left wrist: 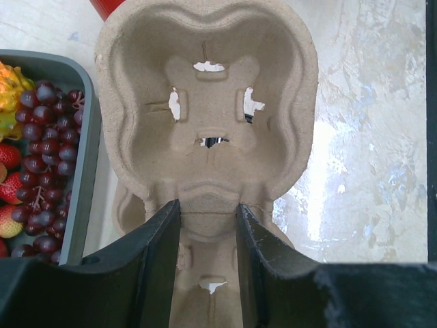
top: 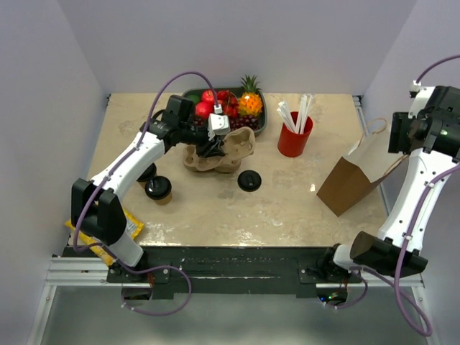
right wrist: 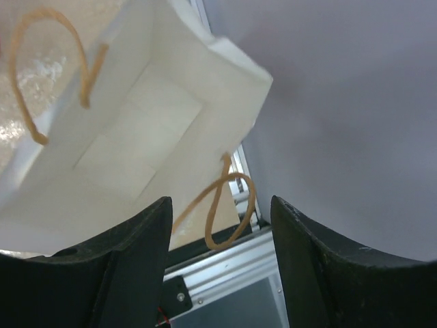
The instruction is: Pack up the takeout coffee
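Observation:
A takeout coffee (top: 159,189), a kraft cup with a black lid, stands at the table's left. A second lidded cup (top: 148,172) sits half hidden behind my left arm. A round black lid (top: 249,180) lies mid-table; I cannot tell if a cup is under it. My left gripper (top: 214,147) (left wrist: 208,205) is shut on the middle ridge of the tan cardboard cup carrier (top: 230,149) (left wrist: 205,102). My right gripper (top: 397,135) (right wrist: 220,201) hangs open above the brown paper bag (top: 353,181) (right wrist: 130,137), with a handle loop (right wrist: 229,205) showing between its fingers, untouched.
A grey tray of fruit (top: 260,123) (left wrist: 85,137) sits just behind the carrier. A red cup of white straws (top: 295,136) stands right of it. A yellow packet (top: 133,228) lies at the front left edge. Walls close in both sides.

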`<act>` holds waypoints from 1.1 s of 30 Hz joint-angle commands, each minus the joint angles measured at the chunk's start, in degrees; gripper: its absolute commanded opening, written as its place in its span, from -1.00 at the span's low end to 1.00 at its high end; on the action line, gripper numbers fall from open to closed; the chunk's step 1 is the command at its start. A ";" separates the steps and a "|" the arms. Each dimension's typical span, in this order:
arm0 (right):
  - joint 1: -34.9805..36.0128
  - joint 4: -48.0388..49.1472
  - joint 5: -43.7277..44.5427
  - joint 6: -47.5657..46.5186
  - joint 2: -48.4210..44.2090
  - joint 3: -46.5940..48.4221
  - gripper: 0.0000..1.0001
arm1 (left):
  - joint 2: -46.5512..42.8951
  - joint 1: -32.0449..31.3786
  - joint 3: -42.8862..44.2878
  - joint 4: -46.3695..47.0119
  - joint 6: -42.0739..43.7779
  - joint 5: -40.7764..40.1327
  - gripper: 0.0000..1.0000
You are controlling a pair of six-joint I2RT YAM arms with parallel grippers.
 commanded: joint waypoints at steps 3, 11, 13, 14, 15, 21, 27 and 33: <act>-4.01 -2.09 -1.42 0.14 -1.27 -7.96 0.25 | 1.78 -0.71 1.46 4.11 -1.68 3.30 -0.39; -7.97 -3.15 -13.20 2.69 2.07 -12.28 0.07 | 3.10 -0.80 2.42 4.03 -1.68 3.04 -0.38; -7.97 -2.62 -14.17 2.08 2.51 -10.96 -0.06 | 3.18 -0.88 2.95 3.77 -1.94 3.04 -0.38; -7.97 -2.70 -15.74 1.55 2.77 -8.69 -0.12 | 3.18 -0.88 3.13 3.59 -1.94 3.04 -0.38; -7.97 -3.14 -16.54 1.03 3.12 -7.28 -0.23 | 3.10 -0.88 3.30 3.33 -1.94 3.04 -0.38; -7.19 -5.16 -23.75 -3.28 4.45 1.08 -0.80 | 2.83 -1.15 4.01 2.01 -2.12 3.65 -0.38; -2.44 -6.66 -25.50 -8.98 0.50 -0.40 -1.00 | 1.25 -1.76 4.54 4.37 -5.01 5.94 -0.40; 11.52 -7.36 -25.86 -12.08 -5.74 -0.93 -1.00 | -3.84 -1.94 5.76 14.54 -14.84 10.42 -0.41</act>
